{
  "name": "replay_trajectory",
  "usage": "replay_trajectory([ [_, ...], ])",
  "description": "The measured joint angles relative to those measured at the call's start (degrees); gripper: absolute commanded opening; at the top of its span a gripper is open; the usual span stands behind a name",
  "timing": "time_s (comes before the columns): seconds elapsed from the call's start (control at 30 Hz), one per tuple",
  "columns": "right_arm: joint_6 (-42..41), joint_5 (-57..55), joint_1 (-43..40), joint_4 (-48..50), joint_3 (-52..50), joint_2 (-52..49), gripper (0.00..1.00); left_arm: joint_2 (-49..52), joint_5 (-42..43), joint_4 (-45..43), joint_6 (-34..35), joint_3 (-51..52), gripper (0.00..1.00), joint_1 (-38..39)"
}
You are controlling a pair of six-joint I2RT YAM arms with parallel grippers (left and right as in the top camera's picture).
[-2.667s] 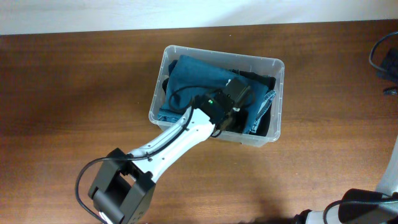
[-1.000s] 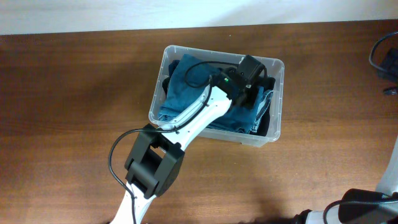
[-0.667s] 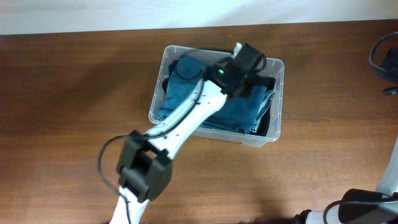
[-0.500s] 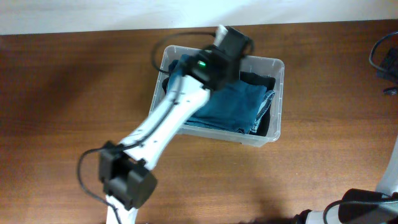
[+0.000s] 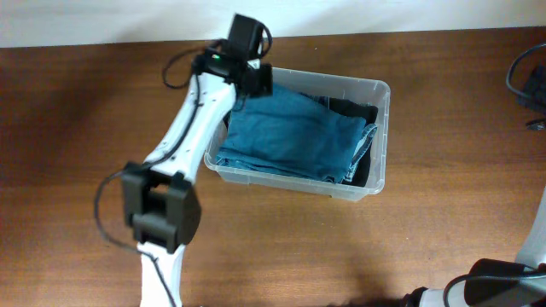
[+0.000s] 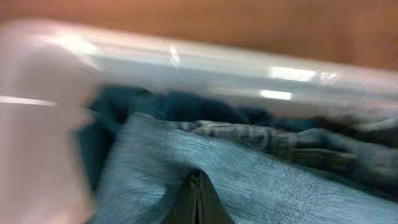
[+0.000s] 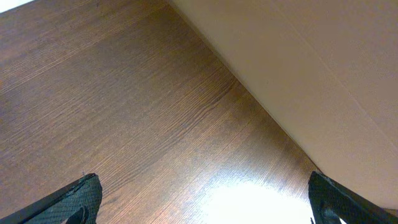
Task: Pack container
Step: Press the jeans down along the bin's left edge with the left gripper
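The left gripper [image 5: 254,81] has swung from the middle of the container [image 5: 383,119] to its far left corner, jaws pressed together on nothing. The blue denim [image 5: 290,136] is left lying flat inside, so the packing looks close to done. The container sits mid-way along the table [image 5: 77,153], dark brown wood grain, with a pale wall [image 5: 128,17] behind. Far right, the right gripper [image 7: 205,208] hangs with jaws wide apart over bare wood.
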State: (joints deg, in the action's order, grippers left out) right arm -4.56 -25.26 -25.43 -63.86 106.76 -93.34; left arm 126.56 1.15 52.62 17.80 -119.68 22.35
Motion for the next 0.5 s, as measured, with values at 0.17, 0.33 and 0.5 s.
replay_trajectory([
  [0.17, 0.00, 0.00, 0.00, 0.00, 0.00, 0.00, 0.98, 8.24, 2.51, -1.40, 0.00, -0.35, 0.01, 0.28],
  [0.33, 0.00, 0.00, 0.00, 0.00, 0.00, 0.00, 0.98, 8.76, 2.78, -0.11, 0.00, -1.64, 0.00, 0.17],
  [0.5, 0.00, 0.00, 0.00, -0.02, 0.00, 0.00, 0.98, 7.98, 2.75, 1.97, 0.00, -2.93, 0.00, 0.20],
])
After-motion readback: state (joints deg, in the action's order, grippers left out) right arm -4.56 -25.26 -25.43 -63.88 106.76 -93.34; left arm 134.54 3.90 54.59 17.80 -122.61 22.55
